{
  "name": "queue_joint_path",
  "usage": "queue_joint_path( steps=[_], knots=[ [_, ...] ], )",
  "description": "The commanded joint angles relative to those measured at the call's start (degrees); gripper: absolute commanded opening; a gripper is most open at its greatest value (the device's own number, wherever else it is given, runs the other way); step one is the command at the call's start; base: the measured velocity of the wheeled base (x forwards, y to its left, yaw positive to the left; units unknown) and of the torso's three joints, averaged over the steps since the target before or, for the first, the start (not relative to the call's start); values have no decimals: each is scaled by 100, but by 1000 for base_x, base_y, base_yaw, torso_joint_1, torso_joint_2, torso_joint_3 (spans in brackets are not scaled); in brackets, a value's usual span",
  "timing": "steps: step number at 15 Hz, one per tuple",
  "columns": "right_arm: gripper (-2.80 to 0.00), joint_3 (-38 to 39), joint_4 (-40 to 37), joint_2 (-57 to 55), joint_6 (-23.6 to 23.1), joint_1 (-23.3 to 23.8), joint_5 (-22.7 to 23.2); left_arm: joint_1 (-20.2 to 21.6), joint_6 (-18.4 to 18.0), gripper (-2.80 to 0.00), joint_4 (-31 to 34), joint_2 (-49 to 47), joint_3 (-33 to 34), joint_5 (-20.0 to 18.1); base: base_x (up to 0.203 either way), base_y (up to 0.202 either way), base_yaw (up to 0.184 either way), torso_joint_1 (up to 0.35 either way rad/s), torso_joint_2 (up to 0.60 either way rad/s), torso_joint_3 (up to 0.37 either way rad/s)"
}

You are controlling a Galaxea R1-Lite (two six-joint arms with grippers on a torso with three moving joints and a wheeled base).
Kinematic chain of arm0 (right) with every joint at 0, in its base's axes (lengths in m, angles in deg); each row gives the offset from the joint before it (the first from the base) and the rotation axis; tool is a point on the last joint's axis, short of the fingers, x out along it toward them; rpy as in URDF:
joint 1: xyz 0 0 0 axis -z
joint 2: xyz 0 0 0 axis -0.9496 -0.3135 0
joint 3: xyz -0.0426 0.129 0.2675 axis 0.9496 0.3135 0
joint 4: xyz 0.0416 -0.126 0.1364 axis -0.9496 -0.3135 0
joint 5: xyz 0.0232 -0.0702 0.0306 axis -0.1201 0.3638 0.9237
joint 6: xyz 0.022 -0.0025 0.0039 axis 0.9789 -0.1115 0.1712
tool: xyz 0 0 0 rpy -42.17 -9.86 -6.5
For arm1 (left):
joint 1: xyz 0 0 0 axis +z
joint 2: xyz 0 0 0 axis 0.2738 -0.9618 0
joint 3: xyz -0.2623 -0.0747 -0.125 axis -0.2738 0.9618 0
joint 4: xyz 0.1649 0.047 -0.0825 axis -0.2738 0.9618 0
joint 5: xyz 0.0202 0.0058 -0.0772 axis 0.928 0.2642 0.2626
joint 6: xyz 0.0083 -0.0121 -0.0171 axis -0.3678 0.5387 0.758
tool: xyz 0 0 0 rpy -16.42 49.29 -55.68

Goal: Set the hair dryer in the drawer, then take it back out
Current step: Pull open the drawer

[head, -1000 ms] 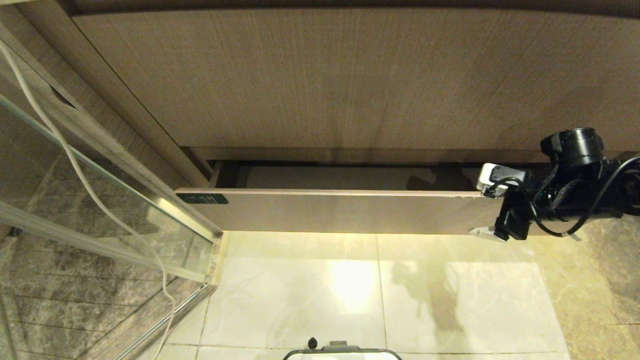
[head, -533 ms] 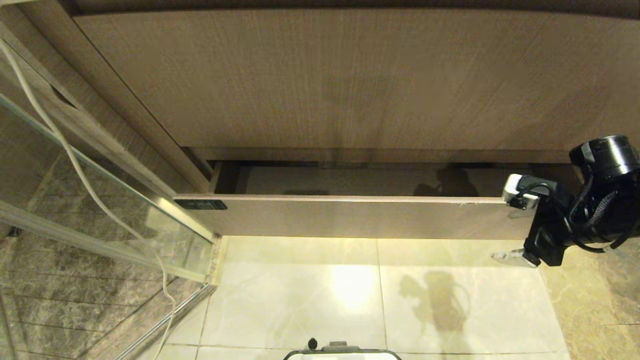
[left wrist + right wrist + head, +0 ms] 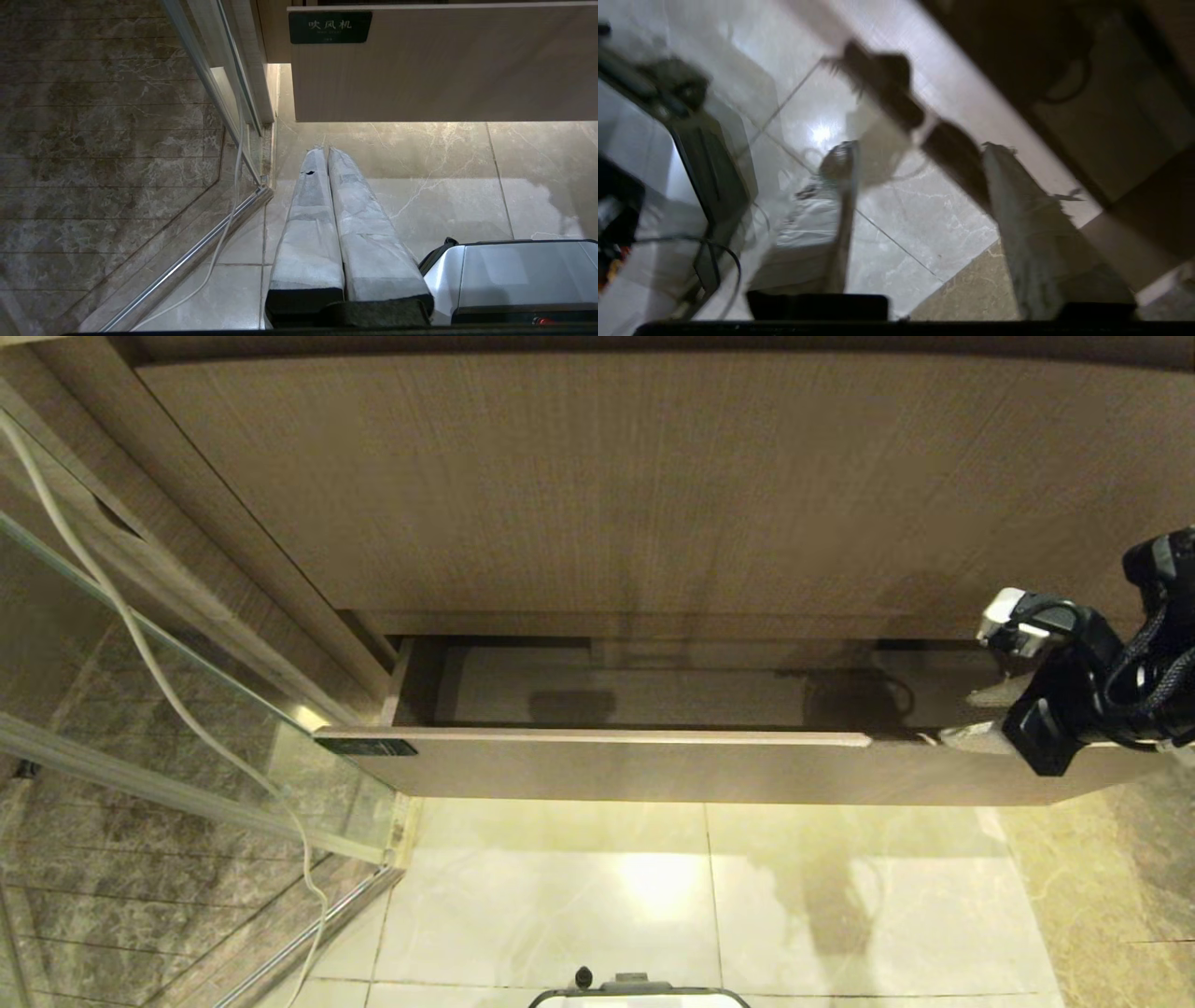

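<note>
Bathroom floor (image 3: 560,896) lies under the right gripper (image 3: 976,719), whose jaws stand apart, holding nothing, by the right end of the partly open drawer (image 3: 653,765); the left gripper (image 3: 327,154) hangs closed and empty, and no hair dryer shows, so I think both steps remain.

the drawer (image 3: 653,770), wide, shallow, light-brown wood grain, stands pulled partly open; a small black label sits at its front's left corner.

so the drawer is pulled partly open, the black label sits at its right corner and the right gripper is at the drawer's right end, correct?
Not quite: the head view shows the black label at the left corner of the drawer, not the right. The drawer is partly open, and the right gripper is at its right end.
</note>
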Motion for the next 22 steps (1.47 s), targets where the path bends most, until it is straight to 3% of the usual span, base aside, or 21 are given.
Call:
queue_joint_path(
  steps=[1,2,5,7,11,15,18,20,22],
  knots=[
    [-280,-12,1,434,651,17,-303,0,0,-280,-1,0,9,0,0,0,0,0,0,0],
    [-280,19,0,587,1031,18,-574,0,0,-280,-1,0,9,0,0,0,0,0,0,0],
    [-280,350,-51,1370,2908,-53,-1525,0,0,-280,-1,0,2,0,0,0,0,0,0,0],
    [-280,1075,19,2129,3471,-133,-2052,0,0,-280,-1,0,3,0,0,0,0,0,0,0],
    [-280,3619,922,4182,3890,-169,-2380,0,0,-280,-1,0,0,0,0,0,0,0,0,0],
    [-280,5556,1701,6277,4018,-45,-2415,0,0,-280,-1,0,9,0,0,0,0,0,0,0],
    [-280,6090,1873,7454,4029,-24,-2260,0,0,-280,-1,0,4,0,0,0,0,0,0,0],
    [-280,6195,1620,7930,3981,-118,-1636,0,0,-280,-1,0,9,0,0,0,0,0,0,0],
    [-280,6215,1299,8231,4002,-197,-1451,0,0,-280,-1,0,9,0,0,0,0,0,0,0]
  ],
)
